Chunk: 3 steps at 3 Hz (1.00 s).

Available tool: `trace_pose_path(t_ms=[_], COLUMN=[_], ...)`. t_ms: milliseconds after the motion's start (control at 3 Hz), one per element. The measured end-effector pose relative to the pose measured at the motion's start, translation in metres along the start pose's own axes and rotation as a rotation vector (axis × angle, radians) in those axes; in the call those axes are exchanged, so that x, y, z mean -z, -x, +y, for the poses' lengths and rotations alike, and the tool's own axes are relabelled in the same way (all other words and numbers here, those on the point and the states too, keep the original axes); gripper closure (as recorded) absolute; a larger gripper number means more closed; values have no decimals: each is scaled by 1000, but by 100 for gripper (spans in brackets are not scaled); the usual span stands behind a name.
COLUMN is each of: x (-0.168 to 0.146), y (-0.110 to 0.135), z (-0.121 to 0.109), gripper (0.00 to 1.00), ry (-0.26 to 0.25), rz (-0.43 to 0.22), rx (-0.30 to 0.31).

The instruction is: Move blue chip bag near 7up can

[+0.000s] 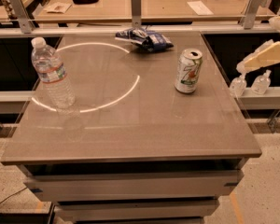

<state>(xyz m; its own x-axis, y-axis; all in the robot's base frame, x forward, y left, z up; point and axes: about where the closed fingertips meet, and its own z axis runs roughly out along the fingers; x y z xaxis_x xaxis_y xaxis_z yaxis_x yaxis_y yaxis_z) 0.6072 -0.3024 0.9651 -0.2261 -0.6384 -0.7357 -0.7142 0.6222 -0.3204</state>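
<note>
— The table (130,129)?
— Smooth grey-brown top, half-glossy, with a sheen of reflected light.
— The bag (144,38)?
— Crinkled blue foil, shiny.
— The can (188,71)?
— Painted metal, glossy, with a bare silver top.
— The bottle (53,76)?
— Clear ribbed plastic with a paper-like label and a white cap.
— And the gripper (249,84)?
— It hangs off the table's right edge. Its fingers (237,85), set apart, look like translucent plastic, and the arm (266,55) is matt cream plastic.
— The post (136,6) behind?
— Dull grey metal.

light: warm, dim | glare: ring on table (149,129) | tool (249,84): right edge
</note>
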Motion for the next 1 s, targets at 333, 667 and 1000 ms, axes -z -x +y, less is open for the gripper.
trace_pose_path(t_ms=[333, 667, 1000], x=[0, -19, -52], y=[0, -1, 5], z=[0, -11, -29], gripper=[0, 0, 0], ry=[0, 17, 41], rz=[0, -32, -67], rx=[0, -44, -71])
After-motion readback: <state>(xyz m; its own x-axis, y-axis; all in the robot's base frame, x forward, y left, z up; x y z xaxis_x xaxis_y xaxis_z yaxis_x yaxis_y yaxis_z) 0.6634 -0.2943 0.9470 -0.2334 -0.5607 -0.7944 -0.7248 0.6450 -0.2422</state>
